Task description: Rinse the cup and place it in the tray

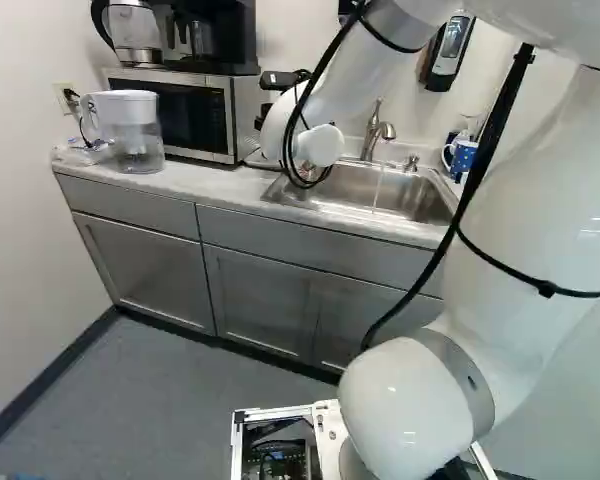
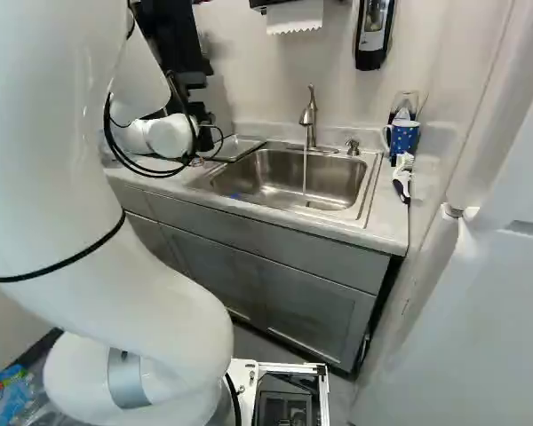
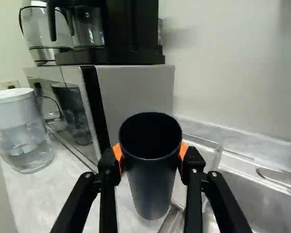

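Note:
In the right base view the gripper (image 2: 201, 138) is mostly hidden by the wrist, left of the sink (image 2: 280, 182). From the wrist view, the gripper (image 3: 151, 158) has its orange pads pressed on both sides of a dark cup (image 3: 150, 184), mouth up. The cup is over the counter by the microwave; whether its base touches anything I cannot tell. A clear tray (image 3: 203, 145) lies just behind and beside the cup, next to the sink; it also shows as the tray (image 2: 237, 147) at the sink's left. Water runs from the faucet (image 2: 309, 115).
The microwave (image 1: 185, 112) stands beside the gripper, with a kettle (image 1: 135, 30) and coffee maker on top. A water pitcher (image 1: 130, 130) is at the counter's left end. A blue mug (image 2: 402, 136) and a brush (image 2: 402, 177) are right of the sink.

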You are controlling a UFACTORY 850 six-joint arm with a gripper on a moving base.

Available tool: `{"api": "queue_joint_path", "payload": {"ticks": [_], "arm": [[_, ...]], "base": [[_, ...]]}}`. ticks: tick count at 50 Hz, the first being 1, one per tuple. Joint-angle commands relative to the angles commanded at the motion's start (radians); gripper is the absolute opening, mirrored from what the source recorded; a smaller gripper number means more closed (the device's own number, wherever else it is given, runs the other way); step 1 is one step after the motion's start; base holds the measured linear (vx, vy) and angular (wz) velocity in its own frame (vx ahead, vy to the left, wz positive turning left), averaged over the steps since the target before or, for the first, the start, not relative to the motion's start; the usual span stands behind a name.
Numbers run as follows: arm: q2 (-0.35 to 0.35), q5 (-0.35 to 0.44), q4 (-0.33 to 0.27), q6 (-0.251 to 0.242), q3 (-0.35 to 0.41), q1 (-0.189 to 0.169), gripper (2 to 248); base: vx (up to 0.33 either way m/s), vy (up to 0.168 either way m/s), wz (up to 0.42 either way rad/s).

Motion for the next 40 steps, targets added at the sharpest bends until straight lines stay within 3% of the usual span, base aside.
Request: {"api": "queue_joint_path", "payload": {"ticks": [40], "arm": [[0.017, 0.000, 0.000, 0.000, 0.018, -0.119, 125]], "base": [[0.000, 0.000, 0.000]]}}
